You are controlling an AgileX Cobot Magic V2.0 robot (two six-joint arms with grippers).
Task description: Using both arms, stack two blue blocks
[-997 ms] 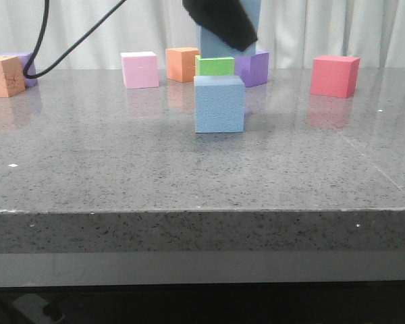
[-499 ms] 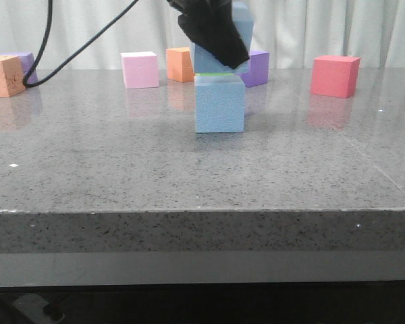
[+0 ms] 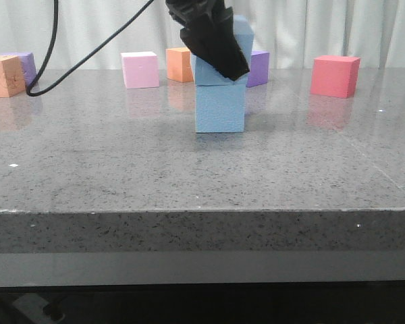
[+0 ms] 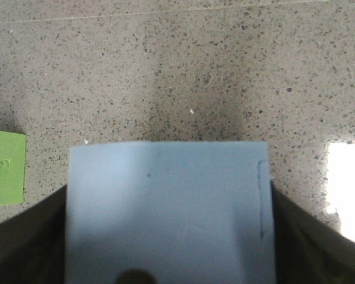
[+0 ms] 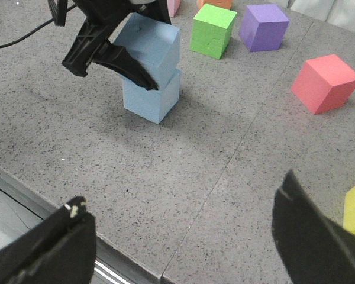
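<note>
The left gripper (image 3: 214, 42) is opening its jaws around the top block (image 3: 223, 57), which sits on the bottom block (image 3: 220, 106) mid-surface (image 3: 121, 162) (slightly askew). The right gripper (image 5: 183, 236) hangs near the front edge, jaws spread, holding nothing.

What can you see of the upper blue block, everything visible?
The upper blue block is a pale sky-blue foam cube with a faintly pebbled, matte surface and a thin dark line near one edge in the left wrist view. It sits on the lower blue block, apparently touching, edges roughly aligned though slightly offset. The left gripper is opening around it, black fingers at opposite side faces and covering part of its front. It stands upright, near the table's middle, in front of the green cube.
</note>
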